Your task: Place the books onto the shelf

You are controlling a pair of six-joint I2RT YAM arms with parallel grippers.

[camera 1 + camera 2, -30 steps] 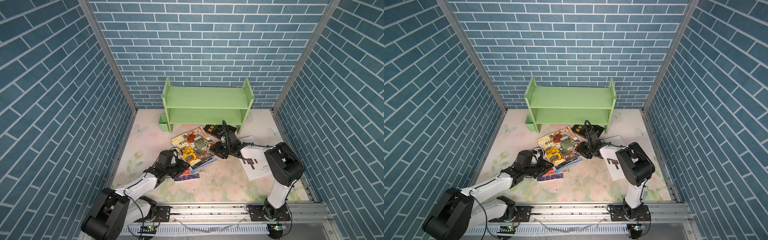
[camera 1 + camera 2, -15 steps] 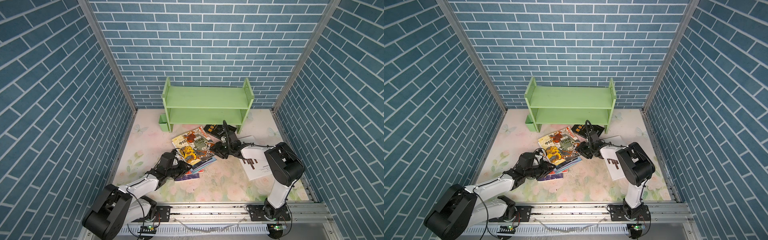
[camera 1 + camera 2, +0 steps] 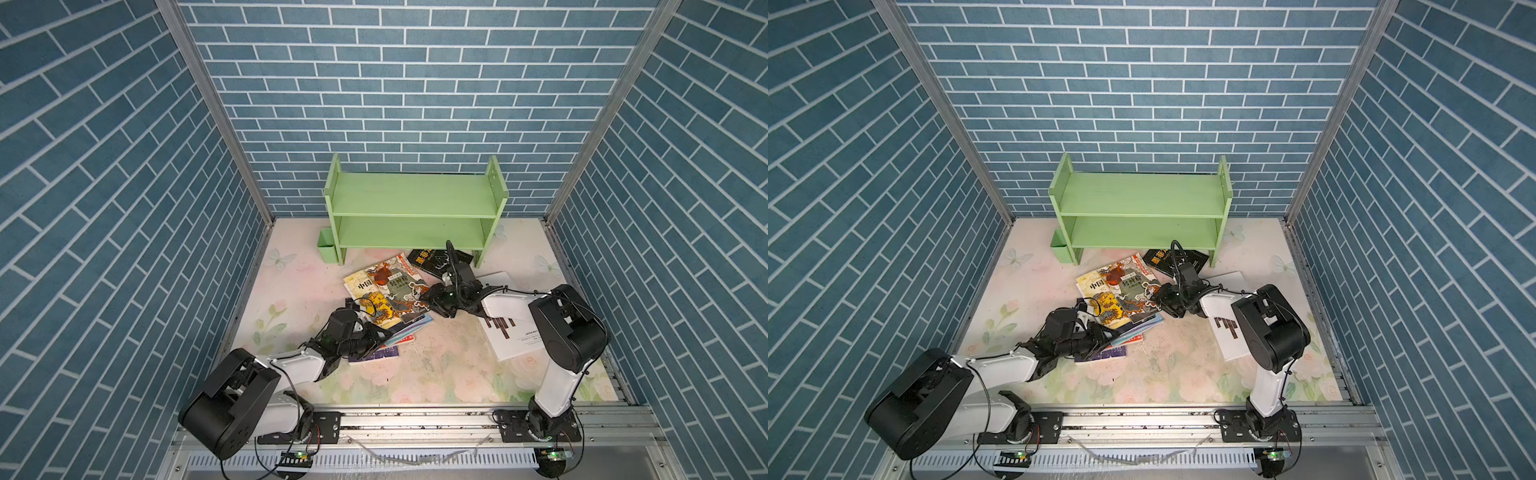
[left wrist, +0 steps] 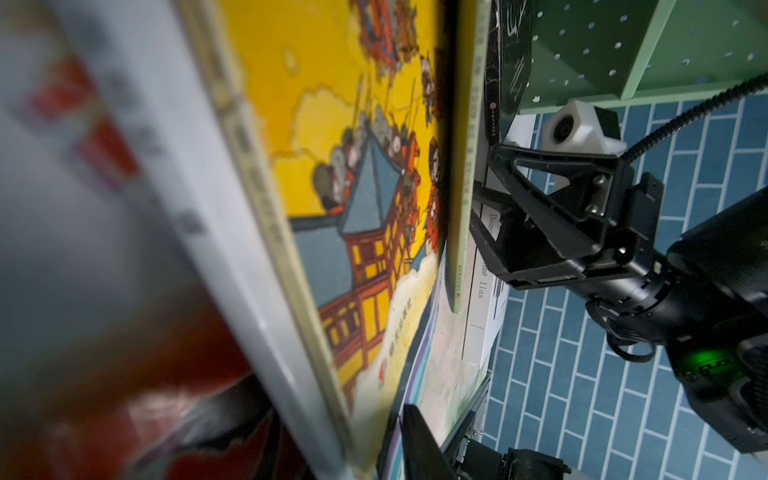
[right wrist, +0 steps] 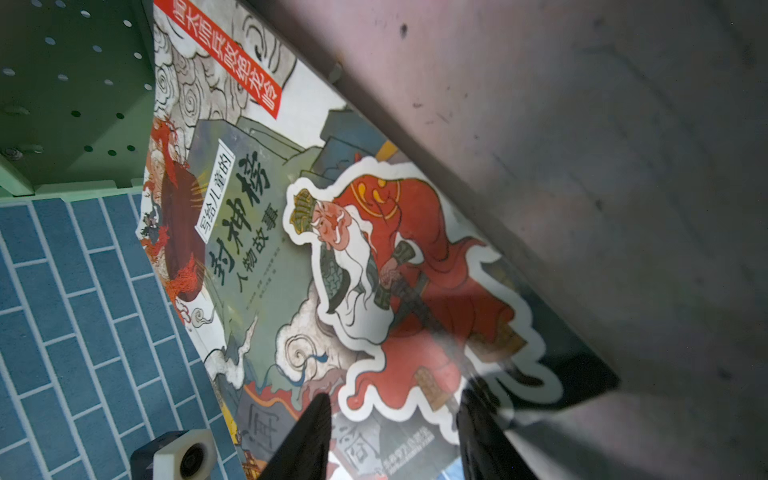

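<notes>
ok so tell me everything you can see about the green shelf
The shelf is light green, seemingly painted wood: two flat tiers between upright side panels dotted with small holes. It stands upright against the back brick wall. Both tiers are bare, nothing on them yet. A small green cup sits against its left panel's outside, and a black book lies on the floor by its right foot.

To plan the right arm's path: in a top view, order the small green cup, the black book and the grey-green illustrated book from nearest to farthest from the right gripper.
1. Grey-green illustrated book, at the right gripper.
2. Black book, just behind, near the shelf.
3. Small green cup, far left.
</notes>
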